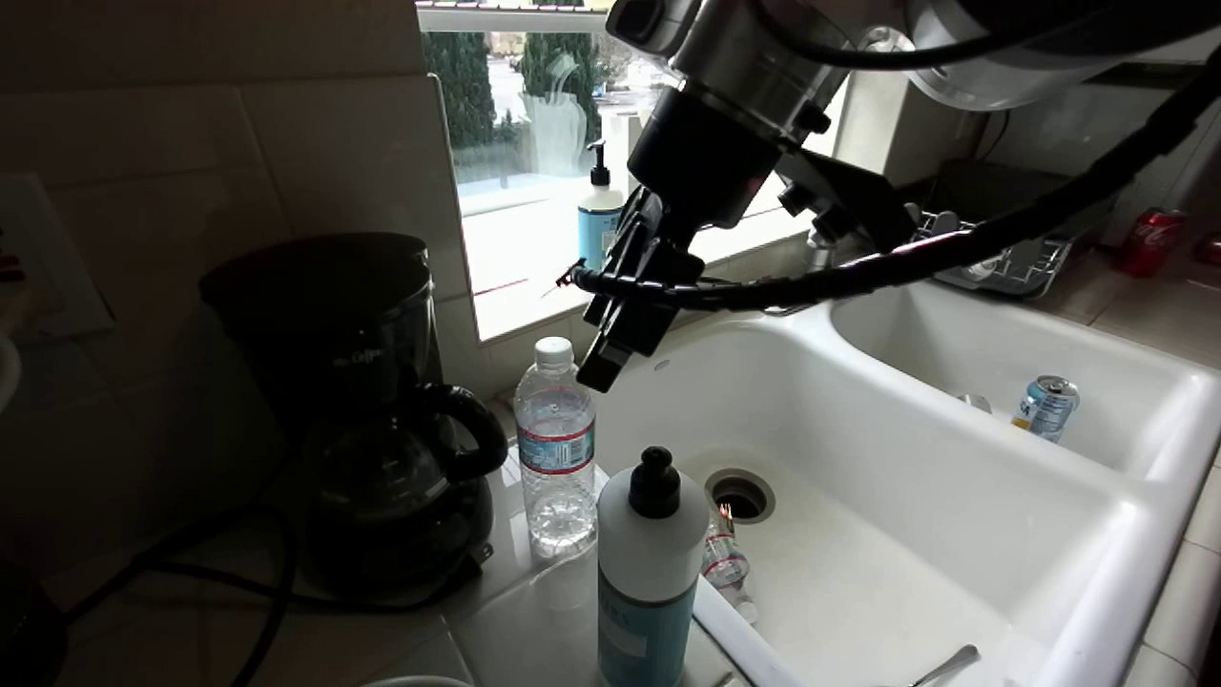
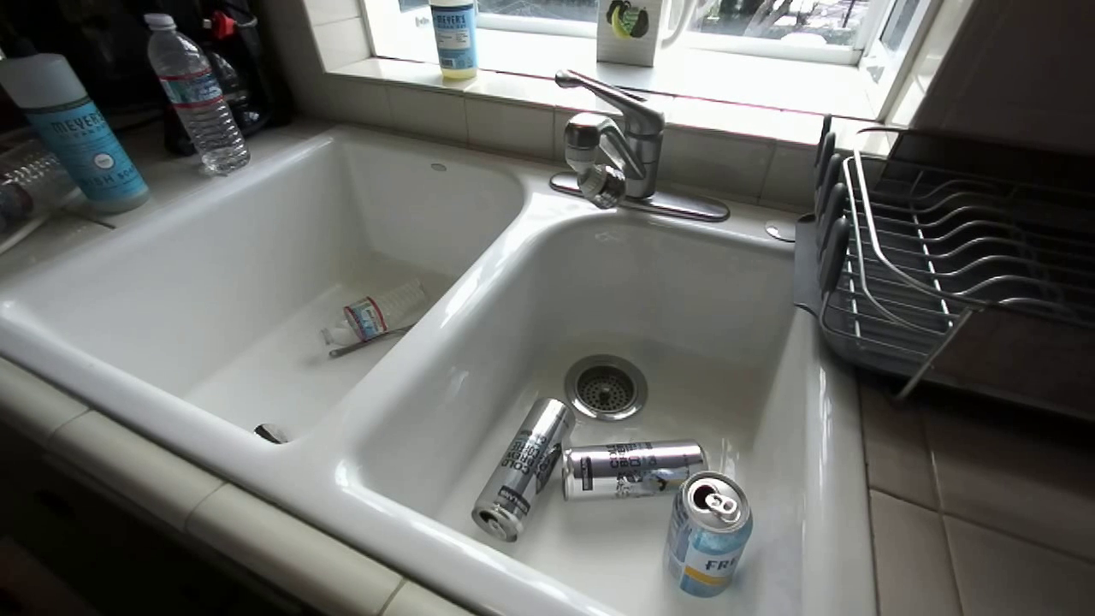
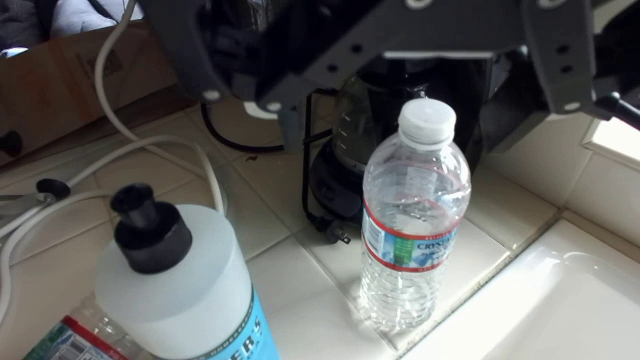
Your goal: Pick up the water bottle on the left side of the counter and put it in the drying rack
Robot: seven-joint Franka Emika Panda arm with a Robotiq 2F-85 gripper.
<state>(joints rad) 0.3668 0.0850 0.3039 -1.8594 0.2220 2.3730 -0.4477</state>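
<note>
The water bottle, clear with a white cap and a red-edged blue label, stands upright on the counter (image 1: 510, 625) beside the sink. It shows in both exterior views (image 1: 556, 453) (image 2: 201, 94) and in the wrist view (image 3: 412, 245). My gripper (image 1: 603, 363) is just above and beside the bottle's cap in an exterior view. In the wrist view my gripper (image 3: 397, 127) is open, its fingers apart on either side of the cap, with nothing held. The grey wire drying rack (image 2: 864, 346) stands beyond the sink; part of it also shows in an exterior view (image 1: 1040, 267).
A black-capped teal soap bottle (image 1: 653, 572) stands close to the water bottle. A black coffee maker (image 1: 382, 382) is behind it. Another clear bottle (image 3: 75, 342) lies on the counter. The faucet (image 2: 637, 145) and white double sink (image 2: 488, 282), holding several items, lie between bottle and rack.
</note>
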